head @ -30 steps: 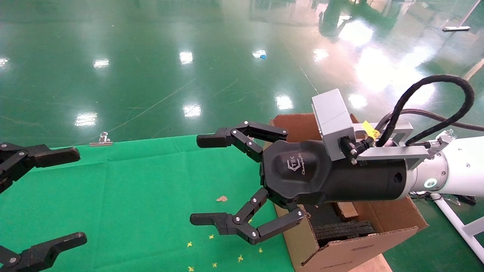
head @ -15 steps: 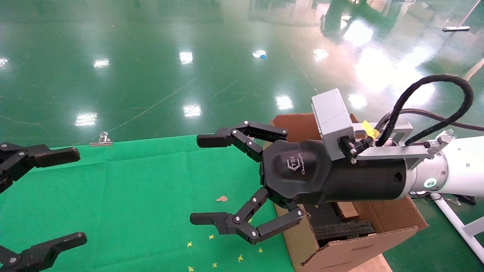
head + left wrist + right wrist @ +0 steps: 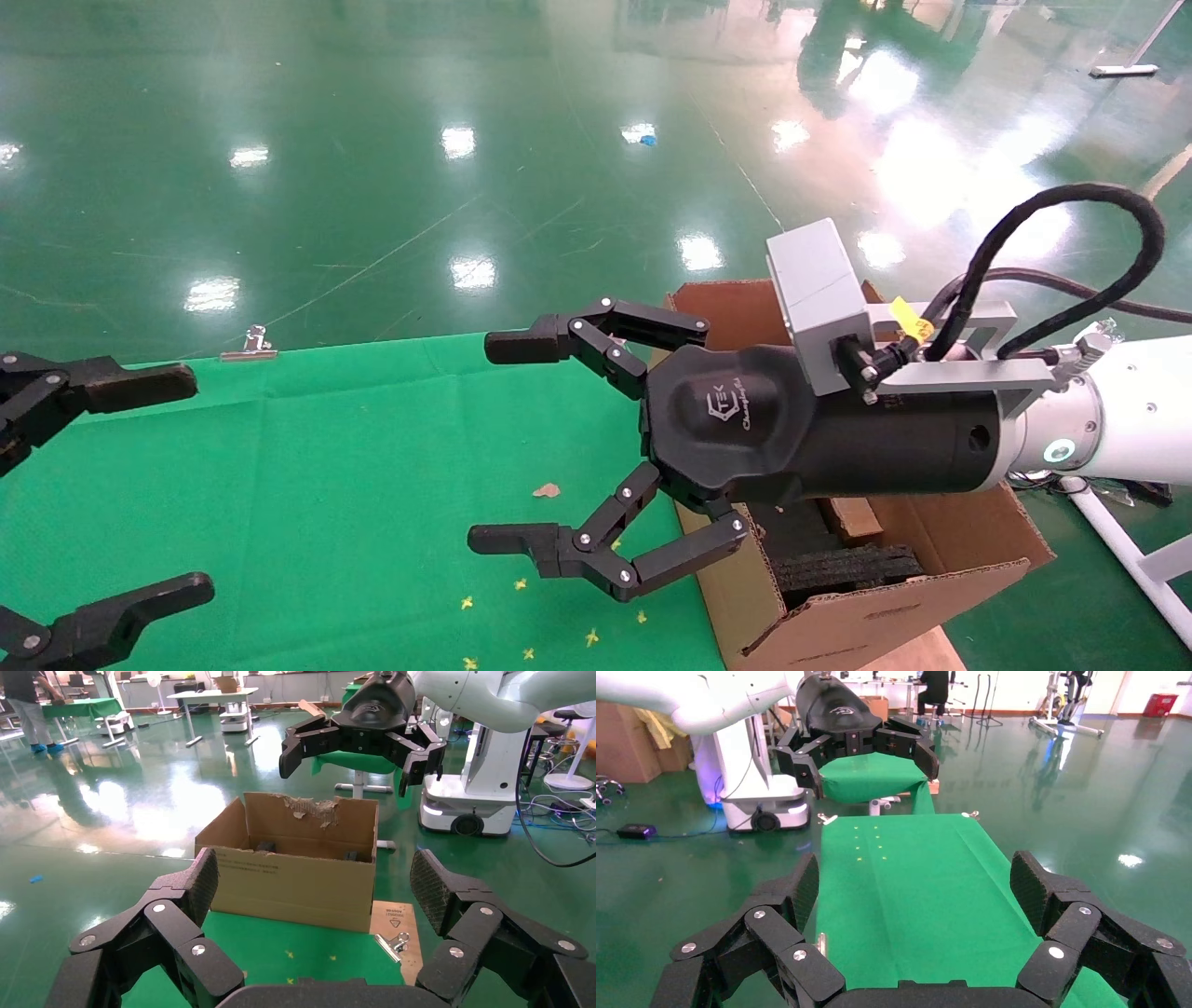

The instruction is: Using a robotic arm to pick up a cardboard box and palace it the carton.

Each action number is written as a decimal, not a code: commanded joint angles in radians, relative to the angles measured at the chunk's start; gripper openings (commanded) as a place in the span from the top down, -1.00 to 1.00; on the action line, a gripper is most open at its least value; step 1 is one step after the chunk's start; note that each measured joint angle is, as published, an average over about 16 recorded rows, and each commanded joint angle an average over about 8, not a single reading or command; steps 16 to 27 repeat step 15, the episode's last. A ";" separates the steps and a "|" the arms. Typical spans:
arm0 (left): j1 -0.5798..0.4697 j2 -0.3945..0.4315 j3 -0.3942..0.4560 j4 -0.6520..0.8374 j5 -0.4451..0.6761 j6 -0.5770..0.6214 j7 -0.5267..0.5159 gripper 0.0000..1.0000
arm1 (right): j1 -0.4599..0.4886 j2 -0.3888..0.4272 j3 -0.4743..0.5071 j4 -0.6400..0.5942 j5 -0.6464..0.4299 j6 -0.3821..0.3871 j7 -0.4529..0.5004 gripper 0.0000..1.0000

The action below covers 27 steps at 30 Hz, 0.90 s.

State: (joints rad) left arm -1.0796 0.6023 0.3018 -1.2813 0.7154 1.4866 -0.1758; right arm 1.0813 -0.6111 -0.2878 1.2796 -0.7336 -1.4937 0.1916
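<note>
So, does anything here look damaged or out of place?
Yes. The carton has a torn, ragged top edge on its back flap. A small brown scrap and tiny yellow bits lie on the green cloth. The small cardboard box is not in view.

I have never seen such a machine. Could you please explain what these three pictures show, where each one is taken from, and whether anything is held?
It is a robot with two arms. The head camera looks down at a green cloth. The right gripper hangs open above the cloth's right part and holds nothing. The left gripper is open and empty at the left edge. The carton, lined with black foam, stands right of the cloth. The other two pictures come from wrist cameras, each looking out between its own open fingers: the left sees the carton, the right sees the cloth. No small box is visible.
</note>
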 commanded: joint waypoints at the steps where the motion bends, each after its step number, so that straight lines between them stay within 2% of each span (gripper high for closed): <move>1: 0.000 0.000 0.000 0.000 0.000 0.000 0.000 -1.00 | 0.000 0.000 0.000 0.000 0.000 0.000 0.000 -1.00; 27: 0.000 0.000 0.000 0.000 0.000 0.000 0.000 -1.00 | 0.000 0.000 0.000 0.000 0.000 0.000 0.000 -1.00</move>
